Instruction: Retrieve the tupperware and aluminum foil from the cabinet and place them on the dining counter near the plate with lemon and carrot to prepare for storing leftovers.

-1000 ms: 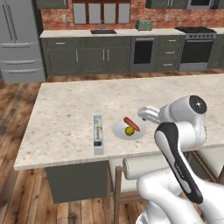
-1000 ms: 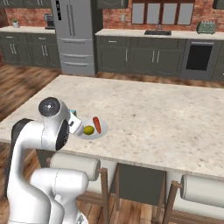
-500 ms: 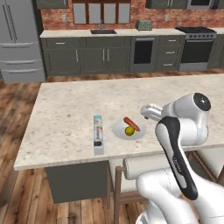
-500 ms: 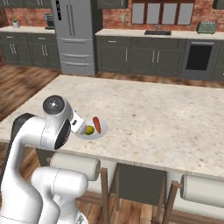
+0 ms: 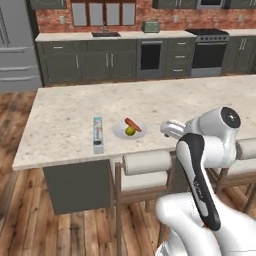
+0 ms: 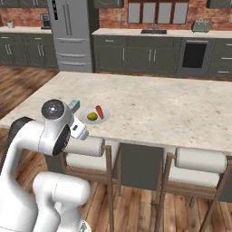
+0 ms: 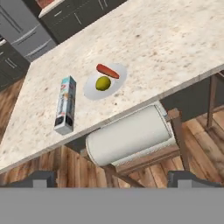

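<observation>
Since the foil box point(image 7: 65, 105) lies flat on the desk point(image 7: 175, 48) just beside the plate point(image 7: 105, 82) of lemon and carrot, delivered, the pincer point(image 7: 111, 178) hangs spread and empty; tupperware unseen.

Glossy white rounded arm point(image 5: 207, 150) shells, chunky and smooth, with a black band curving down the forearm, a dark round joint cap point(image 6: 53, 108) ringed in grey at the elbow, and two small dark fingertips point(image 7: 41, 179).
</observation>
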Robot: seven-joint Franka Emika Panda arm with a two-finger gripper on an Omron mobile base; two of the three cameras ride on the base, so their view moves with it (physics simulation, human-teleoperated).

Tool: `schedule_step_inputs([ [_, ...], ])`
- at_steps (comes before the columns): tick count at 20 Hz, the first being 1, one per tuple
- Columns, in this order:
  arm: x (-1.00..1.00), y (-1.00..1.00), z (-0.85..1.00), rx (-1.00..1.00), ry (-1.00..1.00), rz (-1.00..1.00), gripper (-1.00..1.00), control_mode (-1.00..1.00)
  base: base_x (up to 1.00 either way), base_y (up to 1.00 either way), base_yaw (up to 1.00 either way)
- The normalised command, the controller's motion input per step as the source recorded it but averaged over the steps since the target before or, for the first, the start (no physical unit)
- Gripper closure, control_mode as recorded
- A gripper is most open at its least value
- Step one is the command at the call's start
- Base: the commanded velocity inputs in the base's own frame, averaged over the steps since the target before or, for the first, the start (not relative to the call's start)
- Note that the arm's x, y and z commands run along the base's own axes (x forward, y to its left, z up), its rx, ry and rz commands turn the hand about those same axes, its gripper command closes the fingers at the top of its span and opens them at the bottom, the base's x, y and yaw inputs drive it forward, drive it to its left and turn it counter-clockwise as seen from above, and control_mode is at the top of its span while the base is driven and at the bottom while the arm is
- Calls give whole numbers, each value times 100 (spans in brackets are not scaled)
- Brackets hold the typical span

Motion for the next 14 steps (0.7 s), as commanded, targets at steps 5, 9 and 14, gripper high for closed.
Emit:
schedule_step_inputs([
  [5, 0, 0, 0, 0, 0, 0, -100, 100, -14, -86, -33],
  [9, 0, 0, 0, 0, 0, 0, -100, 100, 9, -92, -58],
  [14, 0, 0, 0, 0, 0, 0, -100, 100, 8, -84, -74],
])
